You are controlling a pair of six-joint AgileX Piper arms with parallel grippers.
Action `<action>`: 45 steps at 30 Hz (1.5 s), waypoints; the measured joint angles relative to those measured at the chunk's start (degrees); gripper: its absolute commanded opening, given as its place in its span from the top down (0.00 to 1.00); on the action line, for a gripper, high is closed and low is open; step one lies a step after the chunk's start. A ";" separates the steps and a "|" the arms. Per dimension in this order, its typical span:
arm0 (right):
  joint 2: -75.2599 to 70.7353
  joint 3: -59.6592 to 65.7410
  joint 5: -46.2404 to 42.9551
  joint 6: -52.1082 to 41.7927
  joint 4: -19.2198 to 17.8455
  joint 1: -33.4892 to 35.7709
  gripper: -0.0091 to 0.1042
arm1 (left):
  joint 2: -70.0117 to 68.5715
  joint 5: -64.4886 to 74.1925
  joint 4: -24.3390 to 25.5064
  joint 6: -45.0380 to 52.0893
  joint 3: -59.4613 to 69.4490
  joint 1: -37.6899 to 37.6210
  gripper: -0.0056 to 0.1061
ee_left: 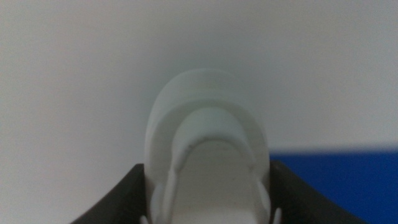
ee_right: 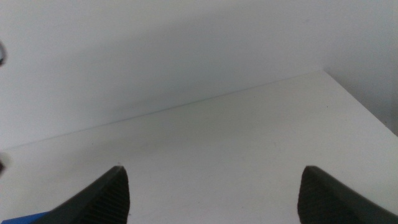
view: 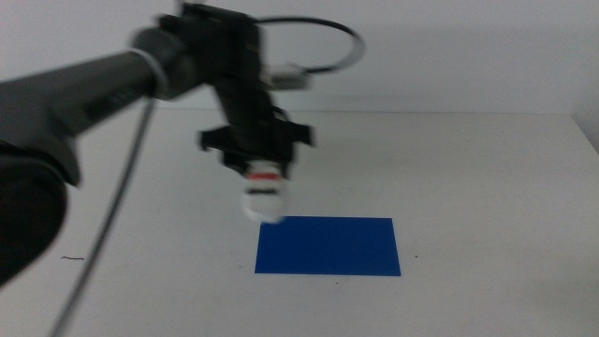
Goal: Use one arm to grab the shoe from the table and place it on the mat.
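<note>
While the right gripper (ee_right: 211, 193) waits released, the left gripper (view: 259, 168) grasps the shoe (view: 263, 197) — beside the mat (view: 328, 246).

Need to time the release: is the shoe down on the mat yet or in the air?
In the air. The left gripper holds the shoe about level beside the mat's far-left corner.

I see the white shoe (view: 263, 195) held about level above the blue mat's (view: 329, 246) far-left corner.
</note>
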 measured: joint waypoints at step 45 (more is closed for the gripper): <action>0.00 0.00 0.00 0.00 0.00 0.00 0.22 | 5.16 -3.44 -7.34 79.43 0.00 -12.35 0.97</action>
